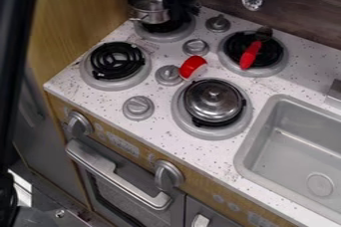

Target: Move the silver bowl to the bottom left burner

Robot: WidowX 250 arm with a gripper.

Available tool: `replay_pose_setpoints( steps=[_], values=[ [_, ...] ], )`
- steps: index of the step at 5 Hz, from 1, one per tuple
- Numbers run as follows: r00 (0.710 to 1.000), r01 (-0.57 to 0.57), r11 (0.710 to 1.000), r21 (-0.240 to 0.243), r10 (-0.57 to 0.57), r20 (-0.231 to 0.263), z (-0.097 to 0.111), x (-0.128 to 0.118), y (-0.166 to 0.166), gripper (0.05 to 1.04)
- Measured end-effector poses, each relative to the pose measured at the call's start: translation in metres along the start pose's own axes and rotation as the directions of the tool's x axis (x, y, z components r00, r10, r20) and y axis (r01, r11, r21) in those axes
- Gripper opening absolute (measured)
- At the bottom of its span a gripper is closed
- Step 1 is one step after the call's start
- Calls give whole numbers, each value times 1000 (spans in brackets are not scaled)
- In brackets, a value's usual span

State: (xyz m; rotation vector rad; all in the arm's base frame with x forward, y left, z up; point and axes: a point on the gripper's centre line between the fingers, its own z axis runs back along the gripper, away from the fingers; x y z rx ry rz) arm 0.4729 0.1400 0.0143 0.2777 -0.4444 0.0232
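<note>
The silver bowl [150, 6] is in the upper left of the frame, at the top left burner [166, 34], and the black gripper [178, 3] is right up close to its right side. I can't tell from here if my gripper is open or closed, or if it has a hold on the rim. I also can't tell if the bowl sits on the burner or is a bit above it. I think the job is at the grabbing step, since the bowl is not yet where it has to go. That place is the bottom left burner [117, 60], left of the middle of the frame. Next I need to make sure I have a good grip, lift the bowl a little, bring it down and left in the frame, and set it flat on the black coil. If my grip is weak, the bowl could tip. Near the middle, a small red cup [193, 66] lies just beside a knob [169, 74]. Lower down, a silver lid [213, 100] is on the bottom right burner [188, 125]. A spoon with a red handle [250, 55] rests on the top right burner [281, 65]. The gray sink [255, 147] is at the lower right.
</note>
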Motion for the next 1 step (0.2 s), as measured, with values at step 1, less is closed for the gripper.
replay_pose_setpoints(
  steps=[1],
  values=[
    [998,-15,1000,2,15,-56,10,-35,0,81]
  ],
)
